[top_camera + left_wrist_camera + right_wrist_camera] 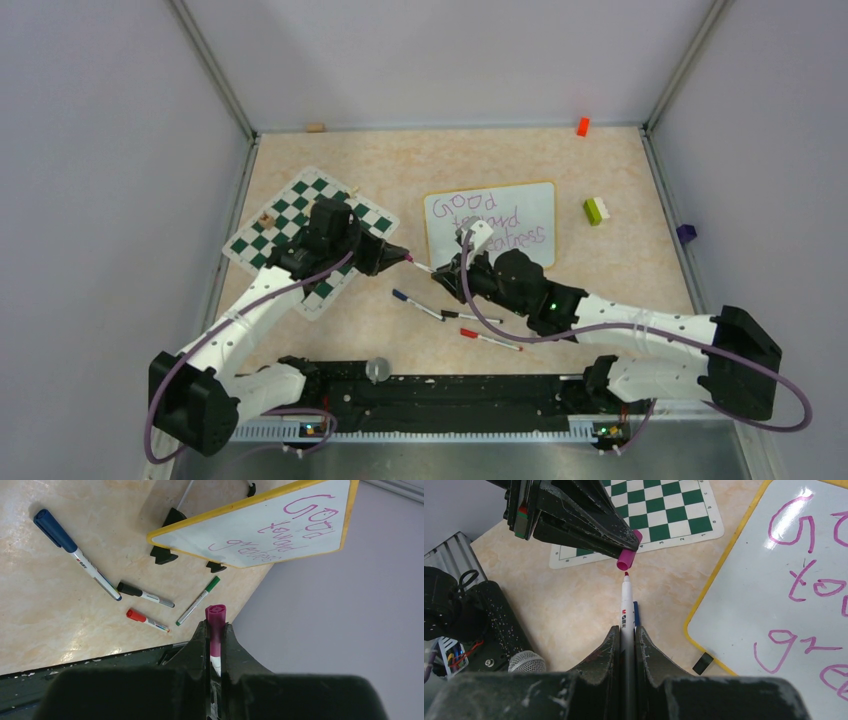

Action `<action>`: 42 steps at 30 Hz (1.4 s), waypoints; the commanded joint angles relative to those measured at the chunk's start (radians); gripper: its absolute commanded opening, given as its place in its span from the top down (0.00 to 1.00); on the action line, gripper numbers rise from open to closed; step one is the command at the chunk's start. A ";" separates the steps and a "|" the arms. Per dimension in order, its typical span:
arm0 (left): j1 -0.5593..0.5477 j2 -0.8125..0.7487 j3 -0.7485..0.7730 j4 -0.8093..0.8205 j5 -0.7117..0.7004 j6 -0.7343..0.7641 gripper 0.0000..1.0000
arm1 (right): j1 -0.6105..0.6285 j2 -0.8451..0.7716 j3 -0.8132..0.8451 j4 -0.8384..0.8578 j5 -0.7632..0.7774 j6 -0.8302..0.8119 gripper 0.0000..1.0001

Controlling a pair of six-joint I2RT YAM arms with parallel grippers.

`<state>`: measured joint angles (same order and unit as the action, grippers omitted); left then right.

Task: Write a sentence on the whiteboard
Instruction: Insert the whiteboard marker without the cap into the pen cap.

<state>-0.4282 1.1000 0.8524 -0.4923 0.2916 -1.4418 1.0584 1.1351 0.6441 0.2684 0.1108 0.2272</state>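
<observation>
- Three purple lines of the sentence [487, 222] already on the whiteboard [537, 197]; reads as writing done, recapping now in hand.
- Cap side: left gripper [630, 544] clamped shut on magenta cap [626, 559], open mouth facing the pen.
- Pen side: right gripper [626, 630] clamped on white-barrelled marker [626, 602], bare tip forward.
- Tip just short of cap mouth, roughly in line, not yet inside.
- Next move, as a judgement: straight push along the barrel, both parts kept coaxial, press until seated. Any offset likely to ink the cap rim or skid past.
- Whiteboard lying on the table just right of right gripper in the wrist view, yellow frame near the jaws but apart; in the top view, just beyond the right wrist.
- Farther from left gripper, hanging near the edge of the chessboard mat [300, 235].
- Loose blue marker [415, 303] and red marker [488, 340] on the table below; not in the way.
</observation>
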 commanded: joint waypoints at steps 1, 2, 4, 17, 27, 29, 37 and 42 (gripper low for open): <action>-0.003 -0.003 -0.009 0.038 0.006 0.000 1.00 | 0.016 0.008 0.051 0.056 -0.003 -0.005 1.00; -0.003 -0.003 -0.010 0.040 0.005 0.002 1.00 | 0.015 0.008 0.051 0.057 -0.003 -0.005 1.00; -0.003 -0.001 -0.013 0.040 0.005 0.001 1.00 | 0.015 0.006 0.052 0.050 -0.005 -0.006 1.00; -0.003 -0.003 -0.028 0.045 -0.006 -0.004 1.00 | 0.015 -0.030 0.042 0.031 -0.003 -0.011 1.00; -0.003 -0.007 -0.037 0.055 -0.001 -0.010 1.00 | 0.016 -0.008 0.051 0.051 -0.010 -0.008 1.00; -0.005 -0.006 -0.042 0.063 0.001 -0.011 1.00 | 0.016 -0.009 0.052 0.052 -0.009 -0.008 1.00; -0.017 -0.003 -0.042 0.082 0.009 -0.022 1.00 | 0.017 0.004 0.054 0.053 -0.003 -0.009 1.00; -0.020 -0.001 -0.037 0.082 0.010 -0.025 1.00 | 0.016 0.015 0.056 0.057 -0.005 -0.008 1.00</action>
<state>-0.4423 1.1023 0.8089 -0.4618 0.2951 -1.4532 1.0584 1.1400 0.6445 0.2752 0.1089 0.2272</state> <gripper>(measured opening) 0.045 0.091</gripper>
